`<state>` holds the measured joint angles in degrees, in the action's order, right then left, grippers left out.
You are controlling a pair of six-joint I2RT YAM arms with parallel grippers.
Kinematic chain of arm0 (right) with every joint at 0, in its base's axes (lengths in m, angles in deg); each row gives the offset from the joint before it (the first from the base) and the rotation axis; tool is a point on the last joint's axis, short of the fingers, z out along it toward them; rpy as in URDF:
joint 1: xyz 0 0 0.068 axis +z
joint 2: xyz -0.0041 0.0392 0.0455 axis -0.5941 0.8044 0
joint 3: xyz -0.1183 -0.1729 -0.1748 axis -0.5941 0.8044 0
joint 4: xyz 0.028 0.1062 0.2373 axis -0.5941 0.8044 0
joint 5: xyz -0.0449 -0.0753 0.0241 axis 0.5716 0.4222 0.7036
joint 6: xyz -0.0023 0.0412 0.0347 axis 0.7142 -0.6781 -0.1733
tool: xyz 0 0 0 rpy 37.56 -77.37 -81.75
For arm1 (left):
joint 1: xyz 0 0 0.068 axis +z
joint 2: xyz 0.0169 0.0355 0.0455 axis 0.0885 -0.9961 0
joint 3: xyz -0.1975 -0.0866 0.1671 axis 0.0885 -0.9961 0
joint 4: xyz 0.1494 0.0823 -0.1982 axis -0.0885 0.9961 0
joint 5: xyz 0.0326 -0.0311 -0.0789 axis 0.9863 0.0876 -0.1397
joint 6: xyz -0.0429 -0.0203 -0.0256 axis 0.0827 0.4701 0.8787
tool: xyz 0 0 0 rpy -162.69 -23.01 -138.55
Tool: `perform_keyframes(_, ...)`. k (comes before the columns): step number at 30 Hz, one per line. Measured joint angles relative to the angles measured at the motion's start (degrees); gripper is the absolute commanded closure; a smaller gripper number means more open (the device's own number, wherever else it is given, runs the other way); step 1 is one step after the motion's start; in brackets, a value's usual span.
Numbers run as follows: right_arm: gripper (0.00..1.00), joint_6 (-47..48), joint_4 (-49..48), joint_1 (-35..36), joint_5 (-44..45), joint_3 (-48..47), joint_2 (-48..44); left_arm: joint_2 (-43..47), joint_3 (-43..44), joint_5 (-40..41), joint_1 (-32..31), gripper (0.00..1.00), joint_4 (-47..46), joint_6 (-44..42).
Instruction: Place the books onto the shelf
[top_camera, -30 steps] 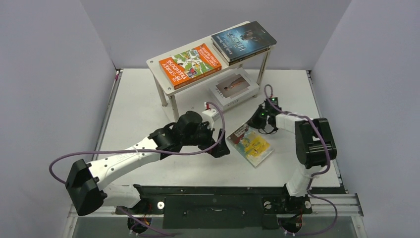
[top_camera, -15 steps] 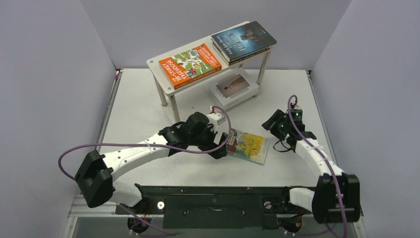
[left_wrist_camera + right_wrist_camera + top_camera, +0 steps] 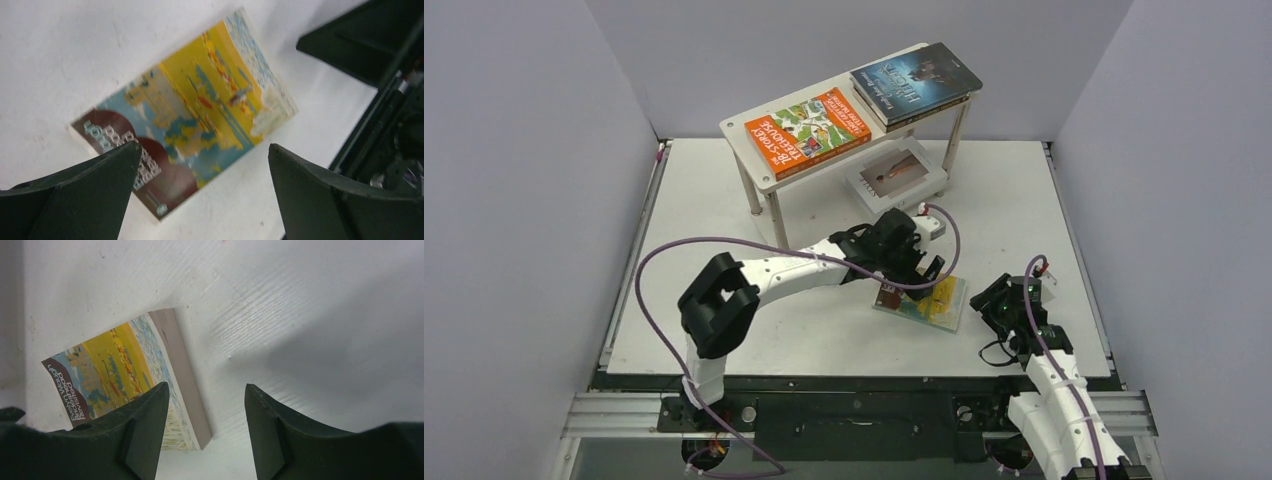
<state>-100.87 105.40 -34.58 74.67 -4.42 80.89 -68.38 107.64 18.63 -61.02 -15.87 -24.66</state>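
Yellow book (image 3: pixel 190 125): lies flat and cover up on the desk (image 3: pixel 724 230), in front of the shelf (image 3: pixel 742 135) and apart from it. The cover has a yellow and teal drawing.
Its writing: a brown band at one end reads "Evelyn Waugh" and "Brideshead Revisited".
Left arm (image 3: pixel 794 268): stretched across the desk, with its wrist above the yellow book.
Left jaws: spread wide and hanging over the book, which shows between them. Neither finger touches the cover.
Right arm (image 3: pixel 1044 360): low at the near right of the desk, near the book.
Right jaws: parted, with the book's edge and bare desk showing in the gap. The book's pale page edge is beside one finger.
Orange book (image 3: pixel 807 131): flat on the shelf's top board, left part. Its title reads "78-STOREY TREEHOUSE".
Dark book (image 3: pixel 916 78): at the right end of the top board, on a second book (image 3: pixel 927 112). Its title is too small to read.
White book (image 3: pixel 894 175): flat beneath the top board, with a figure photo on the cover.
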Motion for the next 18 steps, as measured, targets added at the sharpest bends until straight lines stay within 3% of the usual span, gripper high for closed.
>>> perform_keyframes(8,0.47,-2.21,1.55,-0.02,0.13,0.44,-1.44,-13.92,15.67,1.33,0.0,0.0,1.18,-5.73)
perform_keyframes(18,0.47,-3.67,4.5,-0.02,-1.66,1.7,-5.27,-23.54,22.67,-0.74,0.39,0.06,6.23,-8.52)
